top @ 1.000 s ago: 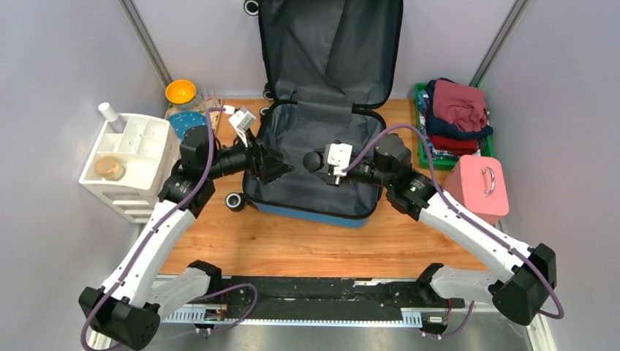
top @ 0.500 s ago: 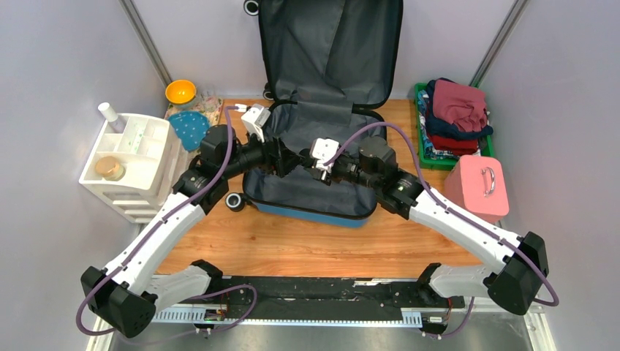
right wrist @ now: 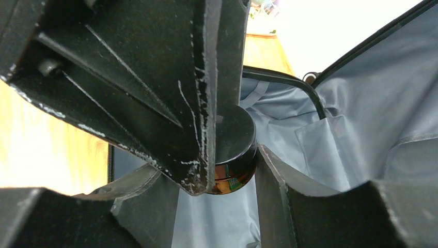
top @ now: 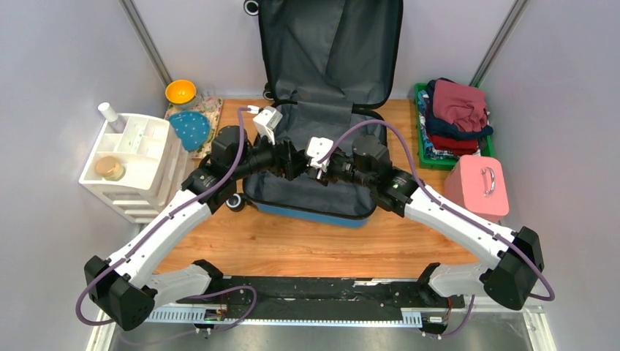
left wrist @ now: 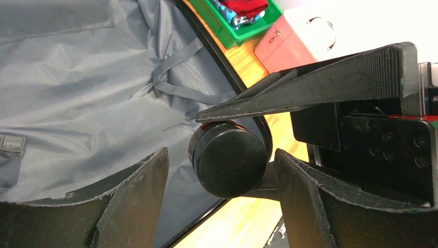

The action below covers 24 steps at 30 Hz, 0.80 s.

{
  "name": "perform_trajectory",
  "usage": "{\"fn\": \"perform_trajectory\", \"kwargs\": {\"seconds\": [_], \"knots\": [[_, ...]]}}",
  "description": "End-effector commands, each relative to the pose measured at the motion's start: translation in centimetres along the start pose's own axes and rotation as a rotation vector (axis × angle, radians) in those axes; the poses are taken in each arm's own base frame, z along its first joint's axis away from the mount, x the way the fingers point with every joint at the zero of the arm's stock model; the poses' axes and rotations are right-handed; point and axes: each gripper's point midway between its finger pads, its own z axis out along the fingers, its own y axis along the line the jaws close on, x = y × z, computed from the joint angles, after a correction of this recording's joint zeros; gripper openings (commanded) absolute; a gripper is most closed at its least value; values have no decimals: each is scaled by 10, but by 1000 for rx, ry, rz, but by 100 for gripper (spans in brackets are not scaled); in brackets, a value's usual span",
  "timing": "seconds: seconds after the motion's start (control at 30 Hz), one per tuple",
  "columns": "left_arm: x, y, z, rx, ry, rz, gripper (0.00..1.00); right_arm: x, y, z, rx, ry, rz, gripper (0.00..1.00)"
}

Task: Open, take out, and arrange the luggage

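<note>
Handover of a small round dark jar with a black lid (left wrist: 230, 160) appears to be the step in hand. Large bright-blue hard-shell luggage (top: 311, 196) lies open on the wooden tabletop (top: 292, 241), with its lid leaning upright at the back wall, so the grey lined lower half is free to reach into. The two arms meet above this half. The right claw (right wrist: 217, 160) pinches the jar by its sides and presents the lid toward the left arm. The left claw (left wrist: 221, 155) is spread, one finger on each side of the jar with a gap on both sides, so it does not carry it yet. I judge the jar is meant for the white compartmented organiser (top: 131, 157) at the left, which the left arm reaches more easily.
</note>
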Motion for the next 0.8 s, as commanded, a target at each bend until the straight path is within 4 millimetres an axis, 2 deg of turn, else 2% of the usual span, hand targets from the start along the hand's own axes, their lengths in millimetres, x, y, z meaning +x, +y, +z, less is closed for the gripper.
{"fn": "perform_trajectory", "kwargs": {"seconds": [0.0, 0.2, 0.3, 0.33, 0.4, 0.43, 0.5, 0.53, 0.6, 0.63, 0.77], "knots": [[-23, -14, 2, 22, -54, 58, 82, -33, -13, -1, 36, -79, -2, 31], [-13, -6, 7, -15, -26, 52, 71, -35, -13, -1, 33, -83, 2, 30], [-12, -3, 9, -28, -18, 51, 54, -35, -12, -1, 29, -82, 2, 30], [-12, -2, 9, -31, -18, 55, 45, -35, -12, -1, 28, -84, 2, 31], [-12, -1, 9, -37, -15, 57, 38, -34, -13, -1, 32, -81, 1, 31], [-13, 0, 8, -44, -18, 54, 26, -35, -13, -1, 33, -83, 0, 34], [-14, 3, 7, -62, -18, 56, 14, -34, -14, -1, 38, -81, 2, 44], [-18, 6, 6, -85, -27, 67, 2, -32, -15, -1, 47, -71, 8, 60], [-23, 13, 2, -122, -34, 85, 0, -28, -18, -2, 69, -50, 15, 73], [-27, 16, 0, -133, -41, 99, 0, -23, -21, -5, 88, -24, 20, 77], [-37, 39, -14, -198, -18, 109, 0, -11, -26, -18, 88, 11, 34, 83]]}}
